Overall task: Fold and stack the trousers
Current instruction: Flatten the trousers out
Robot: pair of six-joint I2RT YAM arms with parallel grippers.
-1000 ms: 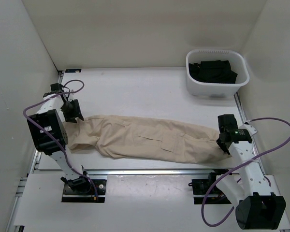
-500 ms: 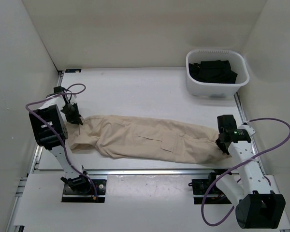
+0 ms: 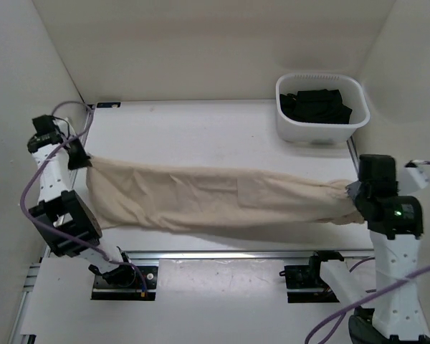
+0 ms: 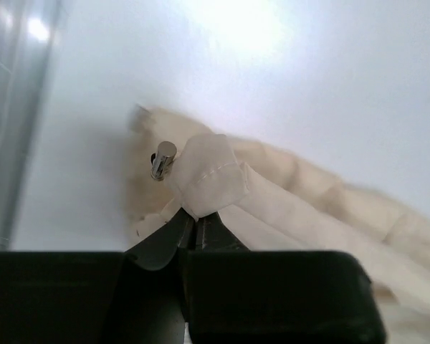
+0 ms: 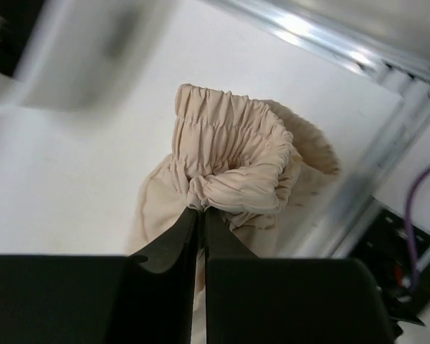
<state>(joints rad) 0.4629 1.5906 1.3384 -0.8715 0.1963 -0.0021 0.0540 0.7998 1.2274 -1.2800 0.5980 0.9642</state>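
The beige trousers (image 3: 215, 201) hang stretched between both grippers, lifted above the white table, and sag toward the front edge. My left gripper (image 3: 81, 159) is shut on the left end; in the left wrist view (image 4: 196, 215) the jaws pinch a hem corner of the trousers (image 4: 287, 208) beside a small metal pin. My right gripper (image 3: 355, 195) is shut on the gathered elastic end at the right; in the right wrist view (image 5: 201, 209) the jaws clamp the bunched trousers (image 5: 233, 161).
A white basket (image 3: 287, 127) holding dark clothes (image 3: 317, 105) stands at the back right. White walls close in the left, back and right. A metal rail (image 3: 222, 254) runs along the table's front edge.
Both arms have risen and pulled apart, lifting the trousers off the table and stretching them taut. The left gripper moved up and left, the right gripper up and right.
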